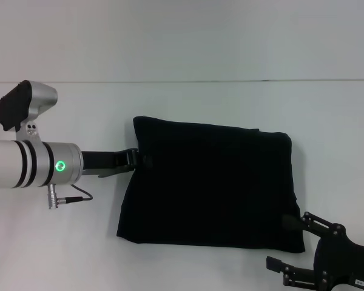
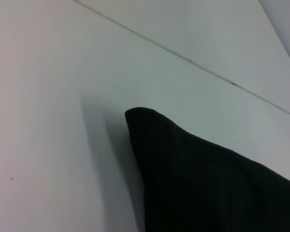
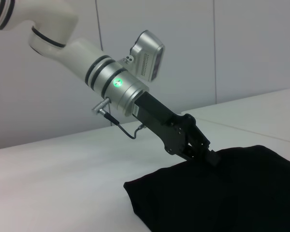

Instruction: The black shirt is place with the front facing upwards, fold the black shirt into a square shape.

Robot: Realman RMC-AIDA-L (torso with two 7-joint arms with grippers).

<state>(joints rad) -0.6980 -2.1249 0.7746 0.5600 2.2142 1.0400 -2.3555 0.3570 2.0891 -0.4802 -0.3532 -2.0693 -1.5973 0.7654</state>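
A: Black shirt (image 1: 209, 185) folded to rough rectangle, mid desk (image 1: 182, 36). Left pincer (image 1: 139, 159) closing on left edge; right pincer (image 1: 291, 242) released, at near-right corner.

B: Risk: dragging while clamped could undo the fold.

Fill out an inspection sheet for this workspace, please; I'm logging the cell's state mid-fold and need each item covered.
Surface: white table, plain, with a thin seam line across its far part.
Job's things: black shirt lies folded into a rough rectangle mid-table; no lettering or label shows.
Clutter: nothing seen.
Grippers: left gripper is at the shirt's left edge, near its far corner, touching the cloth; right gripper is open, its upper finger at the shirt's near right corner.
Cables: a thin dark cable loops from a connector on the left wrist.
Surroundings: pale panelled wall behind the table.
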